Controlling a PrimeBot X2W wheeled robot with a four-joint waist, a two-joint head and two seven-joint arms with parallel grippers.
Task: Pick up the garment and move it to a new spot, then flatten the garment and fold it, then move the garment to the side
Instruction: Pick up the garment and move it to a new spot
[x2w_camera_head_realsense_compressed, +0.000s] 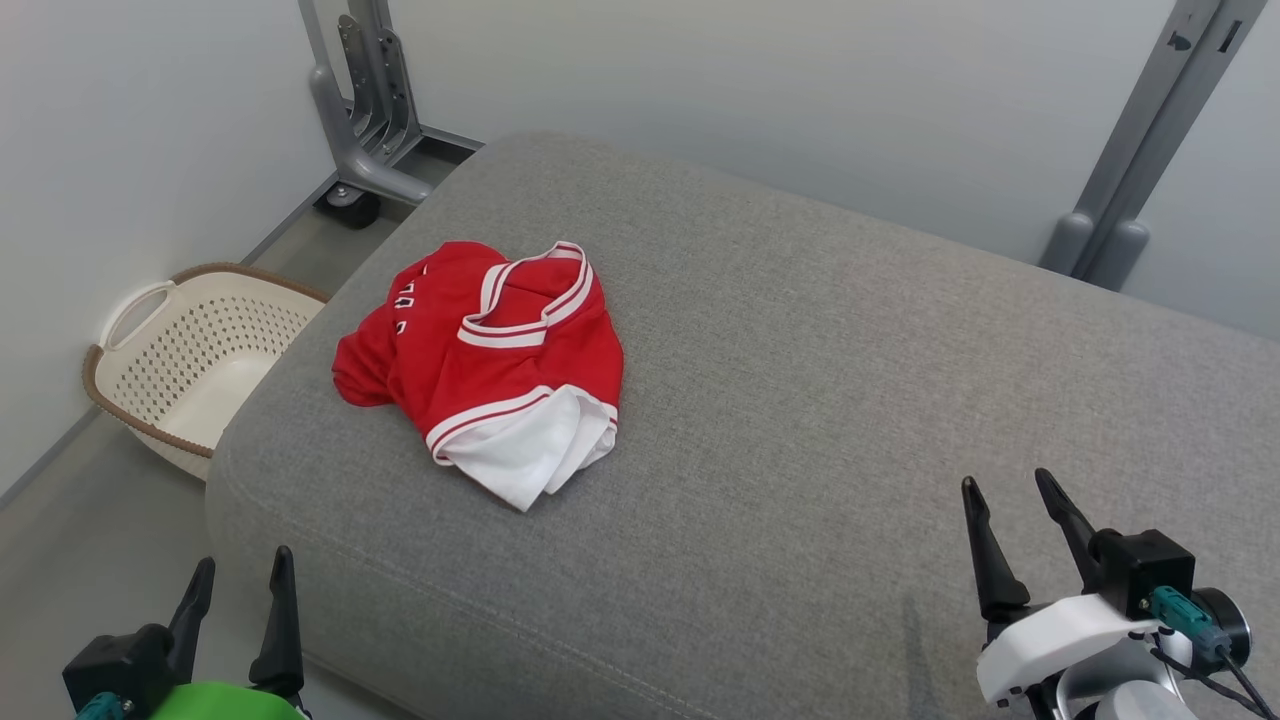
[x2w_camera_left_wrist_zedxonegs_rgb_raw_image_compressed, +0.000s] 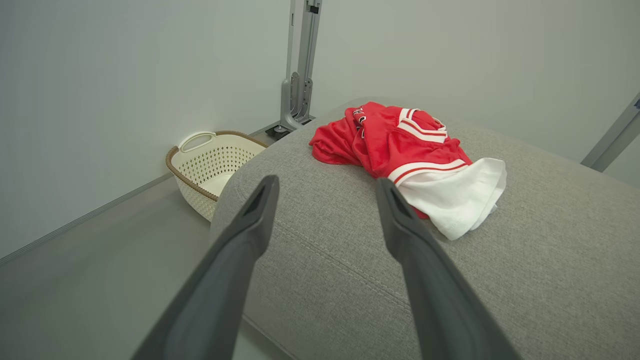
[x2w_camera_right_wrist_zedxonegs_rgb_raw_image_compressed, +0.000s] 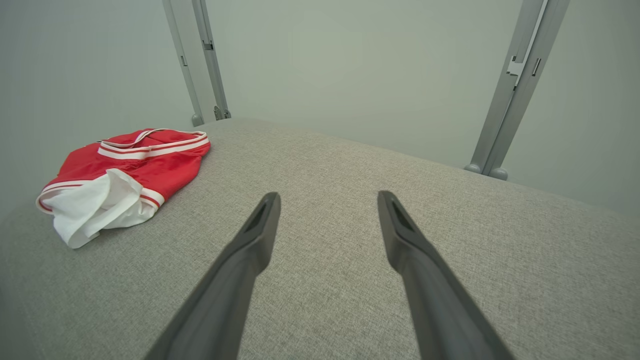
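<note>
Ahead of the left hand (x2w_camera_head_realsense_compressed: 244, 556) and slightly to its right, the red and white shirt (x2w_camera_head_realsense_compressed: 480, 360) lies crumpled on the grey cushion (x2w_camera_head_realsense_compressed: 820, 400), well apart from both hands; the right hand (x2w_camera_head_realsense_compressed: 1005, 480) has it far to its left. Both hands gape open, empty. The shirt looks light, soft and limp, so a pinch on the striped hem (x2w_camera_head_realsense_compressed: 490, 410) nearest the left hand seems surest.
</note>
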